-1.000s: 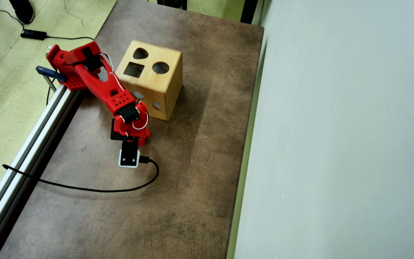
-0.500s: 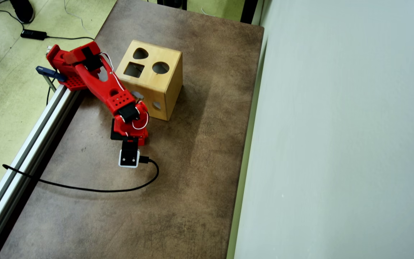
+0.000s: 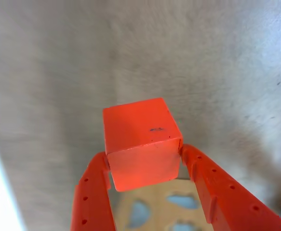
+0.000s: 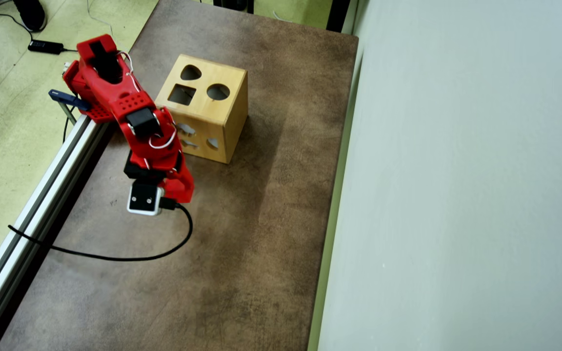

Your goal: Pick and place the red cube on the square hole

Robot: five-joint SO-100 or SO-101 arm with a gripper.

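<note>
1. The brown table [image 4: 261, 219] fills the middle of the overhead view, with a pale wall along its 3 o'clock side and a metal rail [image 4: 32, 214] along its 9 o'clock edge.
2. The wooden box [image 4: 222, 119] stands toward 12 o'clock on the table. Its top face carries three cut-outs; the square hole [image 4: 182, 94] is the one nearest the arm's base.
3. The red arm [image 4: 130, 112] reaches from the rail toward 6 o'clock, its wrist camera [image 4: 144, 198] hanging over bare table at about 7 o'clock from the box.
4. The gripper [image 3: 145, 161] is clamped on the red cube [image 3: 140, 142]: in the wrist view both fingers press the cube's lower side faces, and the cube appears lifted off the table. The overhead view hides the cube under the wrist.
5. Judgement: the step in hand is carrying the cube to the box. To do it well, raise it above the box top first, then swing toward 1 o'clock to avoid knocking the side wall.
6. The hole looks only slightly wider than the cube, so square the cube's edges to the hole's before letting go.
</note>
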